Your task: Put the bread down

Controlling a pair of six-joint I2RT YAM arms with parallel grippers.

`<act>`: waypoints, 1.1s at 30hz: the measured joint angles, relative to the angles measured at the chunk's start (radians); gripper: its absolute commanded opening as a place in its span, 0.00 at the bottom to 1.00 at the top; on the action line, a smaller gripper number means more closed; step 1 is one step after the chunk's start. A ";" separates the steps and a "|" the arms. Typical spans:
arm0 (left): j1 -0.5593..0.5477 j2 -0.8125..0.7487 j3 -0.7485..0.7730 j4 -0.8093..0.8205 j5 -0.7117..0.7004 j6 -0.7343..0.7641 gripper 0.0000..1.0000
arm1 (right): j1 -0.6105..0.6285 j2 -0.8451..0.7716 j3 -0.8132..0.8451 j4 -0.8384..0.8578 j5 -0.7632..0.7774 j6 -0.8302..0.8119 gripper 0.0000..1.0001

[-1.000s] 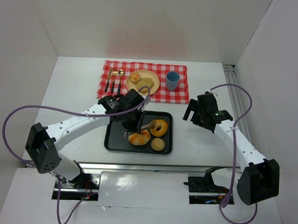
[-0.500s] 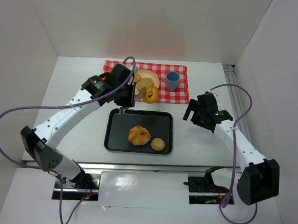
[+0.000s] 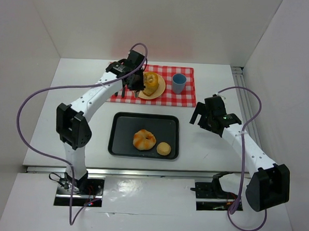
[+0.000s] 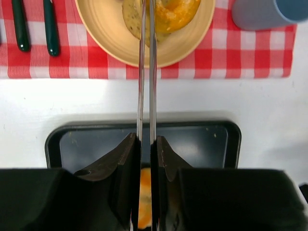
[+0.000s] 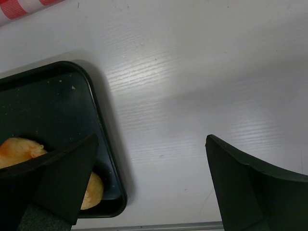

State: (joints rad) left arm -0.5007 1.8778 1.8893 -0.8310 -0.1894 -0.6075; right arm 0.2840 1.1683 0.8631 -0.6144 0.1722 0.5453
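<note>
My left gripper (image 3: 137,83) is shut on metal tongs (image 4: 146,72). The tongs pinch a golden ring-shaped bread (image 3: 152,83) over the yellow plate (image 3: 159,91) on the checked cloth. In the left wrist view the gripper (image 4: 146,140) is at the bottom. The tong blades run up to the bread (image 4: 179,10) above the plate (image 4: 103,29), where a flat bread (image 4: 131,14) lies. Two more breads, a twisted one (image 3: 144,139) and a small round one (image 3: 164,148), lie in the black tray (image 3: 123,125). My right gripper (image 3: 203,116) is open and empty right of the tray.
A blue cup (image 3: 178,83) stands right of the plate. Cutlery with green handles (image 4: 21,29) lies left of it on the red checked cloth (image 3: 189,96). The right wrist view shows the gripper (image 5: 151,144) over bare table by the tray corner (image 5: 103,144).
My left arm lifted the ring bread out of the tray with the tongs and carried it back to over the plate. The right arm has not moved.
</note>
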 measured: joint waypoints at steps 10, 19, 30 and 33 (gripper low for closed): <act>0.042 0.124 0.071 0.008 0.019 0.003 0.51 | 0.000 0.000 0.000 0.000 0.000 0.000 1.00; 0.042 0.044 0.110 -0.010 0.028 0.017 0.58 | 0.000 0.000 0.000 0.000 0.000 0.000 1.00; 0.154 -0.284 -0.154 0.054 -0.167 0.072 0.56 | 0.000 -0.001 -0.002 0.001 -0.001 0.000 1.00; 0.281 -0.347 -0.343 0.122 -0.212 0.087 0.56 | 0.000 -0.002 -0.006 0.001 -0.001 -0.004 1.00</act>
State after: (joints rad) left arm -0.2195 1.5311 1.5467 -0.7086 -0.4011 -0.5209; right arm 0.2840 1.1667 0.8574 -0.6132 0.1715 0.5415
